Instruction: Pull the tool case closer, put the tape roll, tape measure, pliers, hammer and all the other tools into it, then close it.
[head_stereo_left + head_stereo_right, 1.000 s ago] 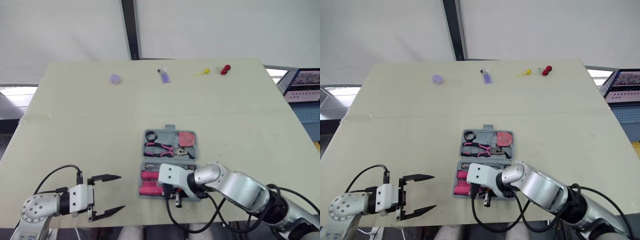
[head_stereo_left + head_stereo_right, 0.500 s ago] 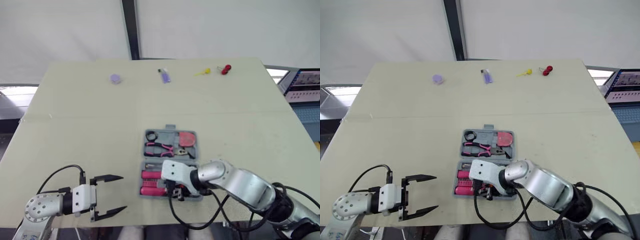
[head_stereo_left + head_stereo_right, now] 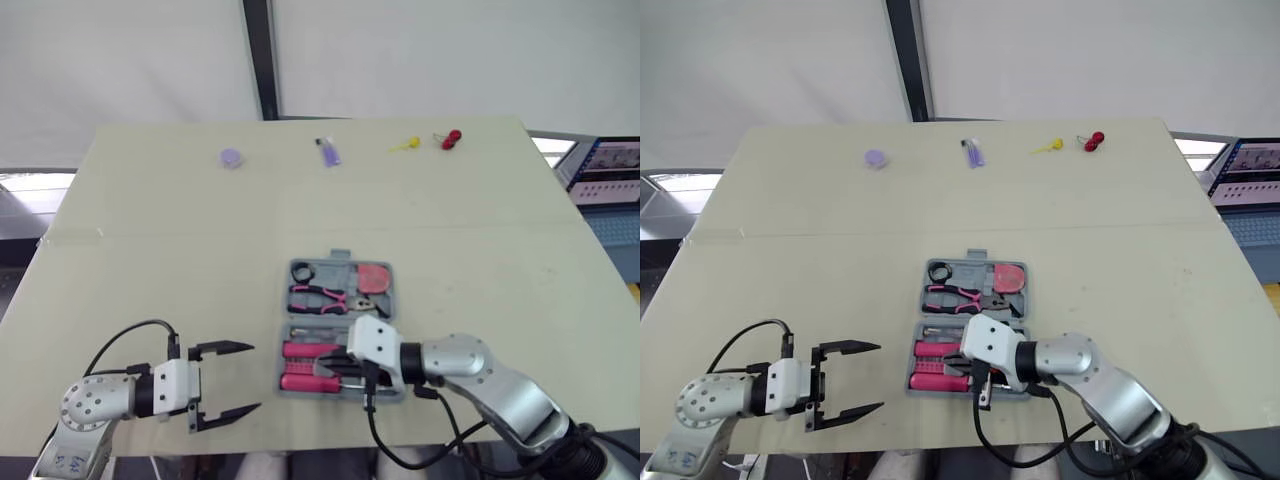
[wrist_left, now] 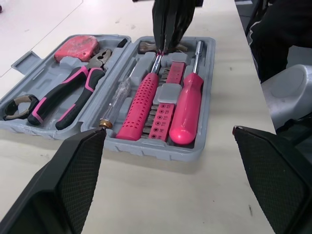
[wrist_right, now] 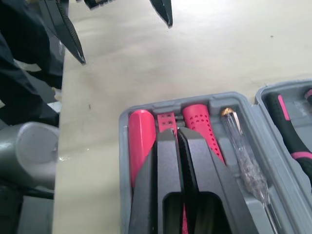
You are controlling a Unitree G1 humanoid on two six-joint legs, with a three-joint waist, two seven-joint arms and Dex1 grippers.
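Observation:
The grey tool case (image 3: pixel 340 258) lies open near the table's front edge. Its far half holds the black tape roll (image 3: pixel 303 271), pink pliers (image 3: pixel 318 297) and red tape measure (image 3: pixel 375 277). In the near half lie the pink-handled hammer (image 4: pixel 141 105), a pink screwdriver (image 4: pixel 187 109), a bit rack and a clear tester. My right gripper (image 4: pixel 164 48) reaches over the near half from the right, shut, its tips down at the hammer's neck. I see nothing clamped between them. My left gripper (image 3: pixel 225 380) hovers open just left of the case, empty.
Along the table's far edge sit a purple disc (image 3: pixel 231 157), a small purple object (image 3: pixel 328 151), a yellow piece (image 3: pixel 405 145) and a red one (image 3: pixel 451 138). A screen (image 3: pixel 610 170) stands off the right side. The case sits close to the front edge.
My right arm has drawn back to the right, uncovering the pink handles in the near half. My left gripper has edged right, closer to the case. The case itself stayed put.

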